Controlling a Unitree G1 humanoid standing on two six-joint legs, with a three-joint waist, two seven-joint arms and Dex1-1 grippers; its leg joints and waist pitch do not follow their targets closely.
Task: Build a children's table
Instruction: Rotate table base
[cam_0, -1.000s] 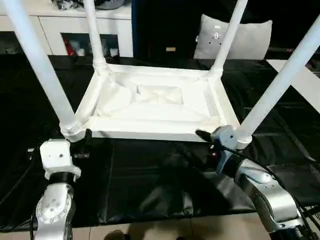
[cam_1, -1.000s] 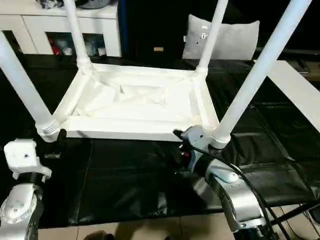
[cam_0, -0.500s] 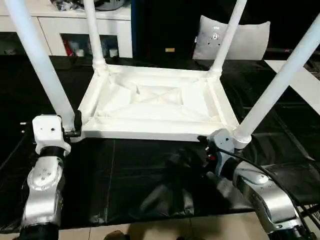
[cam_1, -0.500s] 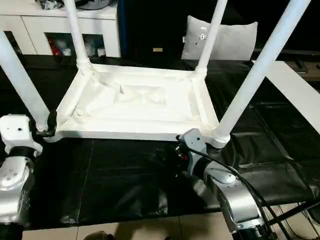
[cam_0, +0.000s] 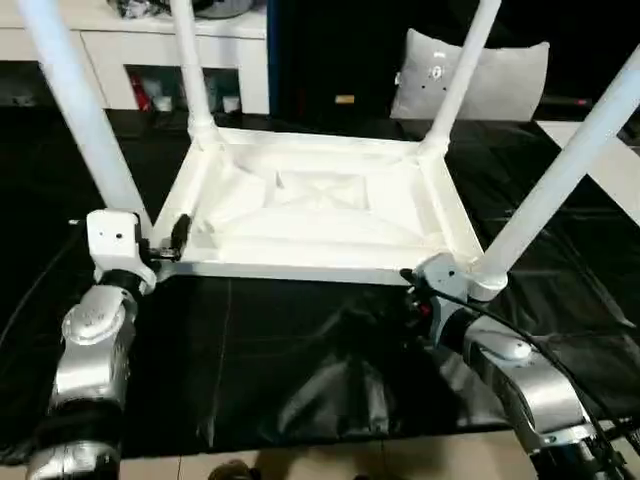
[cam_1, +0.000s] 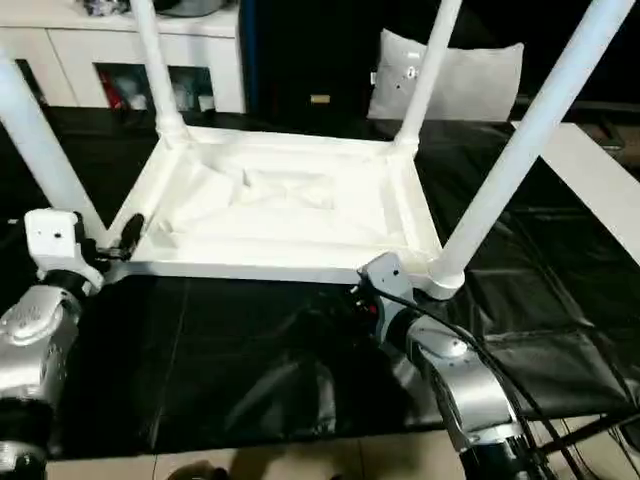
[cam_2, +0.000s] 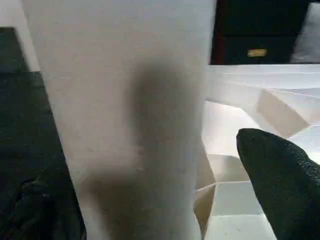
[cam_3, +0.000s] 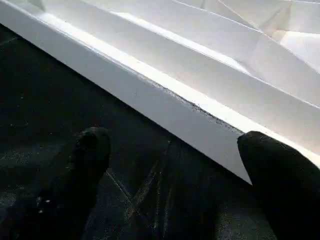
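White plastic table (cam_0: 320, 205) lies upside down on the black cloth (cam_0: 300, 370), all four legs pointing up. My left gripper (cam_0: 170, 240) has wide jaws around the near left leg (cam_0: 85, 120), not closed. My right gripper (cam_3: 170, 165) is open at the front rim. If I lift carelessly, I think the leg could slip out.

White leg (cam_2: 125, 115) stands between end effector fingers (cam_2: 282, 180).

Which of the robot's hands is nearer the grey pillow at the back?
Right. The right hand sits at the table's near right corner, below the pillow; the left hand is at the near left corner, farther away.
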